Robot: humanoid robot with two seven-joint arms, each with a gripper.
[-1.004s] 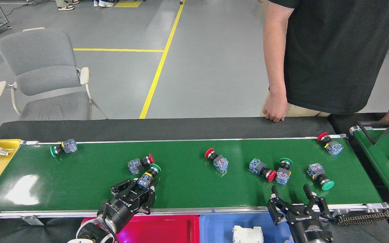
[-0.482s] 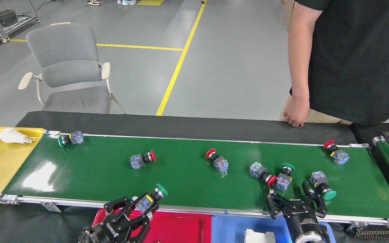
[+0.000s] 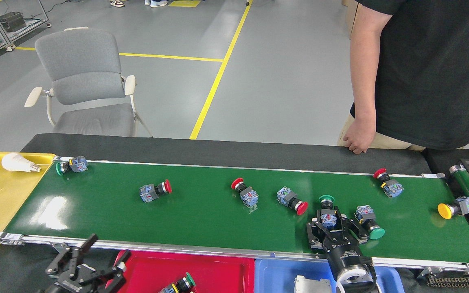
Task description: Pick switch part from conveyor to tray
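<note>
Reaching onto the glossy dark-green conveyor [image 3: 202, 211], the right gripper [image 3: 329, 224] straddled a green-capped switch part [image 3: 327, 211], fingers around it. The left gripper [image 3: 96, 260] hung spread beside the red plastic tray [image 3: 218, 272], where another green-capped switch [image 3: 179, 283] lay.

My grippers [image 3: 329, 225] are matte black with linked, slotted fingers [image 3: 80, 249]; white lettering marks each body, and a silver ring collars my right wrist.

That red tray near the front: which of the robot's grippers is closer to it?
Left. The left gripper hangs open just beside the red tray, at its left edge. The right gripper is over the conveyor, around a green-capped switch.
</note>
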